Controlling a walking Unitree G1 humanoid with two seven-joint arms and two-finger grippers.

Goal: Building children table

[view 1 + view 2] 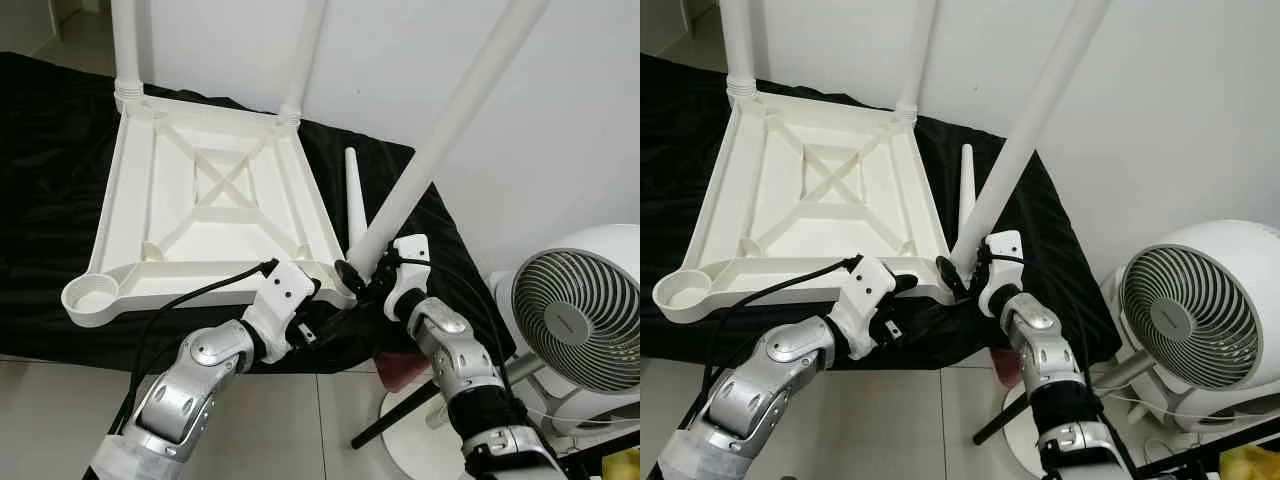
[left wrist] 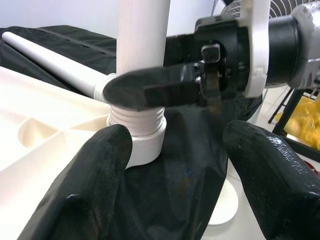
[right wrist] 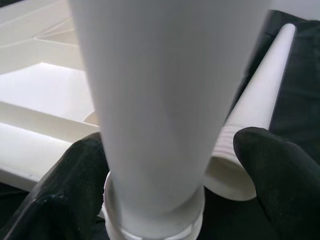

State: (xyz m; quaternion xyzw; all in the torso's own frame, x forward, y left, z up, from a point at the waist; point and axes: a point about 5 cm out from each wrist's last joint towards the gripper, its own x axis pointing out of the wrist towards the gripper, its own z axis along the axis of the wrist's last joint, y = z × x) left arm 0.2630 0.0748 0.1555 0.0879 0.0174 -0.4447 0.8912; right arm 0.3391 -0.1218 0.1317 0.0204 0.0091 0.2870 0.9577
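Leg: your right tool (image 1: 362, 277) is open around the white leg (image 1: 450, 125) at the table corner (image 1: 335, 290)
Left tool (image 2: 175, 165): fingers apart, just beside it

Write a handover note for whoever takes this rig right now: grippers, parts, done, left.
Right gripper: fingers either side of the third leg just above its threaded end, which sits in the near right corner socket, leaning, threads still exposed.
Left gripper: open, beside that same corner of the tabletop.
Parts: tabletop lies upside down on black cloth; fourth leg lies loose on the cloth to its right.
Done: two far legs stand in their sockets.
Left: seat the third leg, fit the fourth in the empty near left socket.
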